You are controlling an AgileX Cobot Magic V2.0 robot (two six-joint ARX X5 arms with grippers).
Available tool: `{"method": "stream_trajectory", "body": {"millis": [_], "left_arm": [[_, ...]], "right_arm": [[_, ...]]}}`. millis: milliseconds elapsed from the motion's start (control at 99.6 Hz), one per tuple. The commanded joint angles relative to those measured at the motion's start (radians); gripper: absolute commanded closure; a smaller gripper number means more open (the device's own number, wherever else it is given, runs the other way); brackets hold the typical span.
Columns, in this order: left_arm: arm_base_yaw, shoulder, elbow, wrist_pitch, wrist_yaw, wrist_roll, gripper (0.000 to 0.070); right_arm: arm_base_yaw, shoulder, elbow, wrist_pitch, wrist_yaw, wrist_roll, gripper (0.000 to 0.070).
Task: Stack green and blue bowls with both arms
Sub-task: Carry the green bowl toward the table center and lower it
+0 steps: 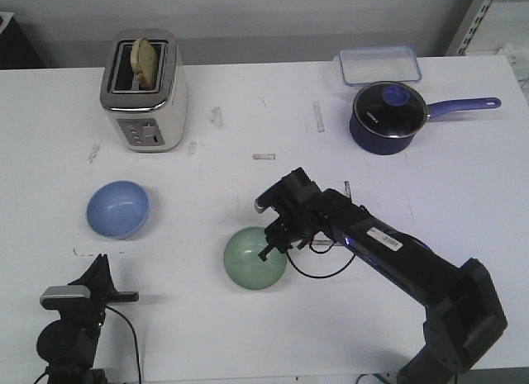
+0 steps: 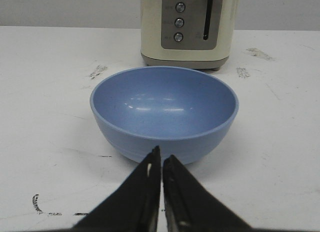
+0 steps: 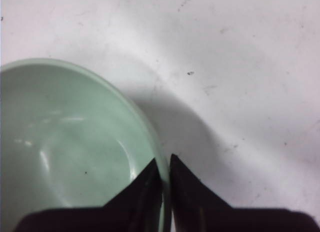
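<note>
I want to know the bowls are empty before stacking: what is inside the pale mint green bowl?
The glossy pale mint green bowl looks empty apart from a tiny dark speck. The right gripper clamps its rim, and its black fingers hide a small patch inside.

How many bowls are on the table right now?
2. The blue bowl sits at the left, in front of the toaster; the green bowl is near the centre, its rim between the right gripper jaws.

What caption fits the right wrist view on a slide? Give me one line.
Right gripper pinching the rim of the green bowl on the white table.
</note>
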Motion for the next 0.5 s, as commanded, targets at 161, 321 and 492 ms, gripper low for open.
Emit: {"method": "stream_trajectory", "body": {"millis": [161, 321, 492], "left_arm": [[-0.001, -0.002, -0.02, 0.01, -0.001, -0.003, 0.0698], [-0.001, -0.002, -0.02, 0.01, -0.001, -0.003, 0.0698], [-0.001, -0.002, -0.02, 0.01, -0.001, -0.003, 0.0698]], "right_arm": [[0.009, 0.023, 0.011, -0.016, -0.006, 0.0, 0.0416], [0.009, 0.022, 0.034, -0.051, -0.006, -0.001, 0.0223], [0.002, -0.01, 0.097, -0.082, -0.005, -0.001, 0.0215]]}}
